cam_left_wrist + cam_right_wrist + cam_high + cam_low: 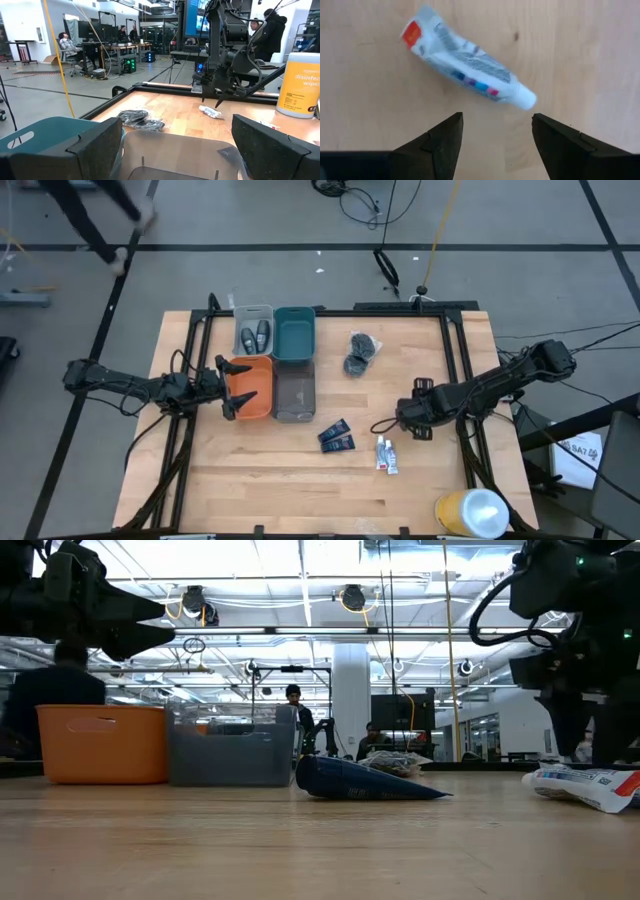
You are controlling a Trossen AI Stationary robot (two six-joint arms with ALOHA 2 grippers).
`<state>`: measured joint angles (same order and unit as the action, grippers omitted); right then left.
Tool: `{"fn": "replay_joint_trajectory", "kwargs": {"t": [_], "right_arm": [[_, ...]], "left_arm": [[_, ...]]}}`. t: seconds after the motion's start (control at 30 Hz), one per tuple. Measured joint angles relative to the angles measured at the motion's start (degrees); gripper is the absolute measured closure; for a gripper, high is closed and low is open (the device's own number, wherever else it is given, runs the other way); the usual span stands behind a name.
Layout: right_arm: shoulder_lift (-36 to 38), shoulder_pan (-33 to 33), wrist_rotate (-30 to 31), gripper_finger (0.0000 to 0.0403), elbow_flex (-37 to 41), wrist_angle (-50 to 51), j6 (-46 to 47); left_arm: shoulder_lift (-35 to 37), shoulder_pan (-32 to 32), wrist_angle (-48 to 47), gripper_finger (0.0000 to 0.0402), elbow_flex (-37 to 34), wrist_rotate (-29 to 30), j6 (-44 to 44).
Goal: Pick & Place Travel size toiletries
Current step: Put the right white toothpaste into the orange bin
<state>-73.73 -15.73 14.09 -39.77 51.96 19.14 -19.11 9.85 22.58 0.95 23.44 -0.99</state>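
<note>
The white tubes (386, 455) lie flat together on the wood near the table's near right. One of them (468, 68) shows under my right gripper (495, 134), which is open and above the table, touching nothing (405, 420). Two dark blue packets (337, 439) lie flat left of the tubes. Two dark grey puffs (360, 352) rest farther back. Two dark grey bottles (255, 337) lie in the clear bin. My left gripper (236, 388) hovers open over the orange bin (258, 395), and in the left wrist view (180, 145) it faces across the grey bin.
Four bins stand in a block at the table's far left: clear (252, 313), teal (294, 335), orange, and grey (294, 392). A big yellow cylinder (470, 512) stands at the near right corner. Bare wood lies between the packets and the near edge. People sit and stand in the room beyond.
</note>
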Motion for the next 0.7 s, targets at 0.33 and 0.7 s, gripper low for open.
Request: {"fn": "replay_joint_trajectory", "kwargs": {"t": [0.33, 0.7], "right_arm": [[0.0, -0.1, -0.6, 0.0180, 0.0, -5.6, -1.7], [-2.4, -0.1, -2.0, 0.0182, 1.2, -15.4, -14.0]], "left_arm": [[0.0, 0.0, 0.0, 0.0036, 0.0, 0.0, 0.0], [0.0, 0.0, 0.0, 0.0036, 0.0, 0.0, 0.0]]}}
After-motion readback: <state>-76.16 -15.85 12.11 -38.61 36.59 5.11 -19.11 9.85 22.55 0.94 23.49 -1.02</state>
